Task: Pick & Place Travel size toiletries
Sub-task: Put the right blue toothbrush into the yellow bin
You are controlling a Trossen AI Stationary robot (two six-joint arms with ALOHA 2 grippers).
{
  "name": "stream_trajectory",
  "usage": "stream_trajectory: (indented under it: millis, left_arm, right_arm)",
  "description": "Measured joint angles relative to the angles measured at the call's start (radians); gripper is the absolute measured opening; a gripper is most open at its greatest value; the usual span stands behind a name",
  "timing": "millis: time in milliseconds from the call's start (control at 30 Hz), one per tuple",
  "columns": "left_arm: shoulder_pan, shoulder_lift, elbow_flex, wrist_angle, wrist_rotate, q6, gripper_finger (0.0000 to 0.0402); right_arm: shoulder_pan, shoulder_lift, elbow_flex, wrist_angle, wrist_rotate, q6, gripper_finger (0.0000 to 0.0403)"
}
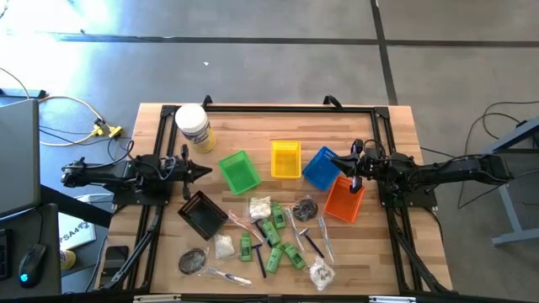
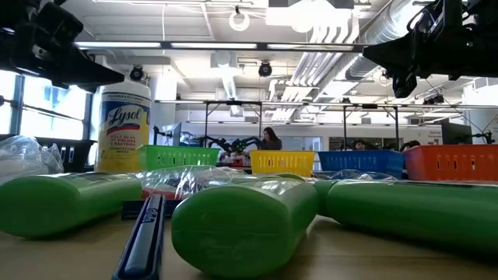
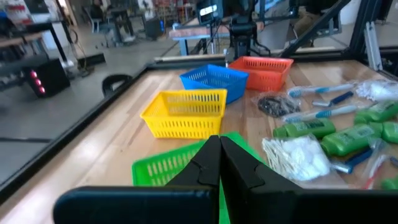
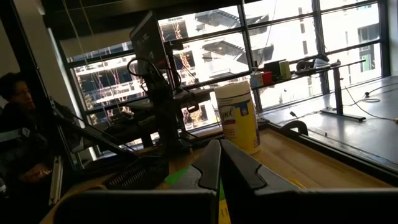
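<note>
**K:** Left gripper (image 1: 202, 172) is fully closed, nothing in it. It sits up off the table, between the jar (image 1: 193, 127) and the black tray (image 1: 203, 213), tips pointing at the green tray (image 1: 239, 171). The left wrist view confirms it: fingers pressed together, green tray just ahead.

**M:** And the right one?

**K:** Right gripper (image 1: 354, 182) is the same, pinched closed and empty. It hangs over the gap between the blue tray (image 1: 321, 167) and the orange tray (image 1: 344, 200).

**M:** Anything sorted yet?

**K:** Doesn't look like it. Green, yellow tray (image 1: 285, 159), blue and orange all read empty from above. The black one looks empty too, though its dark mesh makes that harder to call.

**M:** So where are the toiletries?

**K:** All loose on the wood at the near side of the table, below the row of trays. Green tubes (image 1: 271, 230) are clustered in the middle. A white packet (image 1: 260, 207) lies above them, a dark sachet (image 1: 304, 209) to their right, and another sachet (image 1: 193, 261) near the left edge. There's a wrapped toothbrush (image 1: 227, 275) at the bottom, another and a blue razor to the right, and a further packet (image 1: 321, 273) at lower right.

**M:** Progress, then?

**K:** My read is zero placed and the whole pile left. Both arms look parked, and neither is close to an item.
</note>
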Motion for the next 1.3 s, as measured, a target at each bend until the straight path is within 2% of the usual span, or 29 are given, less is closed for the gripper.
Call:
stream_trajectory:
  millis: [667,900,1133,1300]
  left_arm:
    - [0.000,0.000,0.003,0.024,0.005,-0.023,0.0000]
    - [0.000,0.000,0.005,0.179,0.000,0.075,0.0000]
    - [0.000,0.000,0.013,0.202,0.000,0.144,0.0000]
    - [0.000,0.000,0.029,0.214,0.001,0.153,0.0000]
  right_arm:
    - [-0.001,0.000,0.000,0.000,0.004,-0.030,0.0003]
    - [0.000,0.021,0.000,0.000,0.000,-0.053,0.0003]
    - [0.000,0.063,0.006,0.004,-0.058,-0.054,0.0003]
    - [0.000,0.081,0.042,0.020,-0.053,-0.046,0.0003]
